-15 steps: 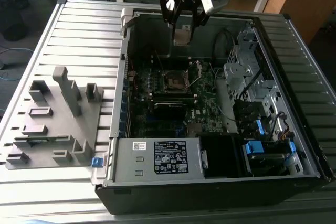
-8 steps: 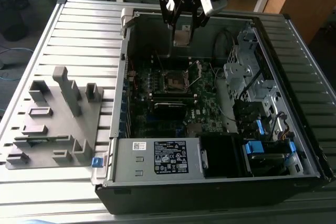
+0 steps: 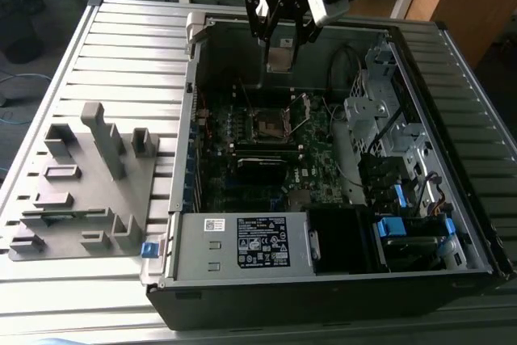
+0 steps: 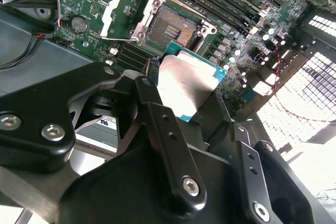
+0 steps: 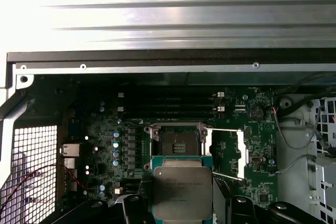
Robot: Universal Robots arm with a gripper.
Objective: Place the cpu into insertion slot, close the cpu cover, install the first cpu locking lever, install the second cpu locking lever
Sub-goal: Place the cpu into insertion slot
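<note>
- Silver-tan between black fingers: grips the cpu (image 5: 182, 192) by its edges in the part-open gripper (image 3: 284, 42).
- Hangs above the computer case (image 3: 242, 300), at twelve o'clock of the insertion slot (image 3: 268, 124) in the exterior view, clear of it.
- Lies bare, dark middle showing.
- Stands swung open just beside the slot in the first wrist view, as the cpu cover (image 5: 242, 153); at three o'clock in the exterior view.

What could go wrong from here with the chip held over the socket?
The gripper holds the cpu above the open insertion slot; lowered off-centre or tilted, it might damage the socket contacts. The open cpu cover stands close beside the slot, so the gripper might snag it.
</note>
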